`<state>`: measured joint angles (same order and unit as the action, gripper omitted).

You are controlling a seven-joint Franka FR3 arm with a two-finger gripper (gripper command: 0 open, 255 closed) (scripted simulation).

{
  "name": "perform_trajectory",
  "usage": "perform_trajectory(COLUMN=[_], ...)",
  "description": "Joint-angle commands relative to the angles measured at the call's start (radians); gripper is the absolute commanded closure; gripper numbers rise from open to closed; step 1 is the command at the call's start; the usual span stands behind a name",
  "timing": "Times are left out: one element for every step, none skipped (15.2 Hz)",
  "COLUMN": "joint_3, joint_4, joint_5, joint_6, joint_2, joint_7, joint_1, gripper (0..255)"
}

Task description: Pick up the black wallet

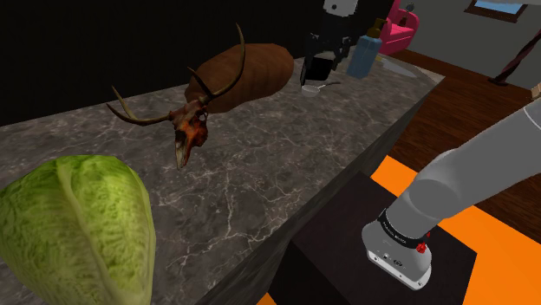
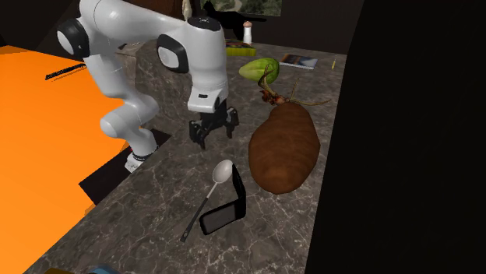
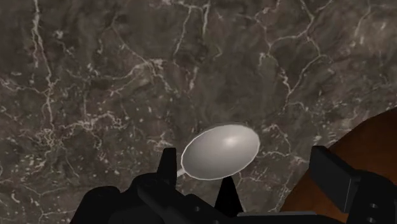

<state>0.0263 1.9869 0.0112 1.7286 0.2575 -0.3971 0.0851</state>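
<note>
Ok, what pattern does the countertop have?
The countertop is dark grey-brown, marbled with thin white veins; the wrist view shows it best.

White arm (image 2: 132,23) arched w/ elbow up, wrist turned straight down, black jaws spread apart, empty.

Green cabbage (image 1: 74,230), antlered skull (image 1: 191,126), brown oblong lump (image 1: 251,74), then the black hand (image 1: 322,74), along a dark marbled counter (image 1: 286,165).

On the dark veined marble counter (image 2: 156,210) we find a grey metal spoon (image 2: 206,198) just left of the black folded wallet (image 2: 226,212) in the second exterior view. A brown oval lump (image 2: 284,148) lies right of both. The reddish antlered skull (image 2: 271,95) and the green leafy cabbage (image 2: 257,68) are farther behind. The black gripper (image 2: 214,134) hangs over the counter near the spoon's bowl.
</note>
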Motion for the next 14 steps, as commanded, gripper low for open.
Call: perform_trajectory(joint_3=[0.005, 0.008, 0.012, 0.016, 0.021, 0.026, 0.031, 0.037, 0.043, 0.049, 0.055, 0.060, 0.059, 0.059], joint_4=[-0.078, -0.113, -0.148, -0.186, -0.224, -0.264, -0.305, -0.347, -0.391, -0.437, -0.485, -0.516, -0.500, -0.485], joint_5=[0.003, 0.004, 0.006, 0.006, 0.007, 0.007, 0.007, 0.007, 0.006, 0.004, 0.002, 0.000, 0.000, 0.001], joint_6=[0.002, 0.005, 0.006, 0.007, 0.006, 0.004, 0.001, -0.003, -0.009, -0.015, -0.024, -0.030, -0.016, -0.002], joint_2=[-0.076, -0.113, -0.149, -0.186, -0.222, -0.259, -0.296, -0.333, -0.371, -0.409, -0.447, -0.472, -0.470, -0.469], joint_7=[-0.039, -0.058, -0.076, -0.094, -0.112, -0.129, -0.146, -0.162, -0.178, -0.193, -0.208, -0.218, -0.218, -0.219], joint_1=[0.012, 0.018, 0.023, 0.029, 0.034, 0.039, 0.044, 0.050, 0.055, 0.061, 0.067, 0.071, 0.071, 0.071], gripper=[0, 0, 0, 0, 0, 0, 0, 0, 0, 0, 0, 0, 0, 0])
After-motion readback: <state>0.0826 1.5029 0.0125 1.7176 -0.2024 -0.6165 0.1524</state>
